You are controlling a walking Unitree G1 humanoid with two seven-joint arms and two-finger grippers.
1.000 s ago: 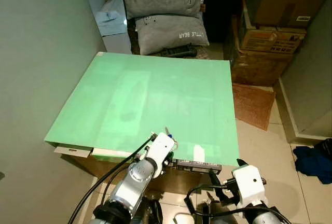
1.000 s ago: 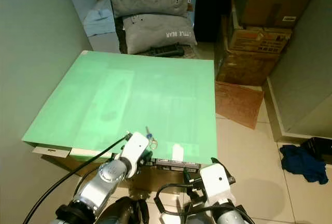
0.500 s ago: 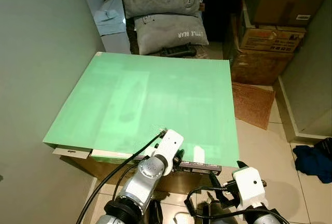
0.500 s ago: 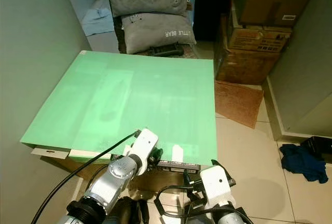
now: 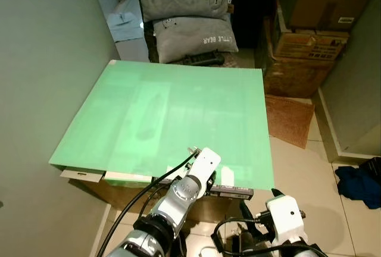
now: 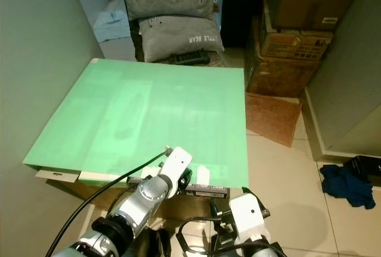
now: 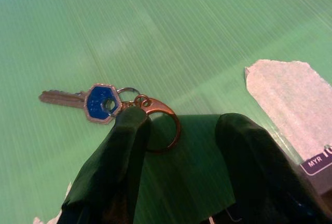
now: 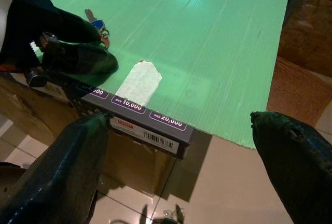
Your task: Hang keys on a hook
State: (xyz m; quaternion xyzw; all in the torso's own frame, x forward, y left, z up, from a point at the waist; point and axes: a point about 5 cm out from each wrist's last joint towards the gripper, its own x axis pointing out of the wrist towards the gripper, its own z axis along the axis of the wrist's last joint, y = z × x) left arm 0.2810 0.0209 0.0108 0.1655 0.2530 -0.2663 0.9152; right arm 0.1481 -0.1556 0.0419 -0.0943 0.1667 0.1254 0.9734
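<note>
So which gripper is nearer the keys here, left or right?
Left. The left gripper is right at the keys near the green board's front edge, open, one finger touching the ring. The right gripper hangs open below that edge, off the board.

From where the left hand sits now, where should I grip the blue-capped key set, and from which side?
Take the copper-coloured key ring, not the flat blue-headed silver key. The ring lies flat on the green corrugated board near its front edge, and the left hand, open, already straddles it. Probably come straight down from above, closing one finger inside the loop.
</note>
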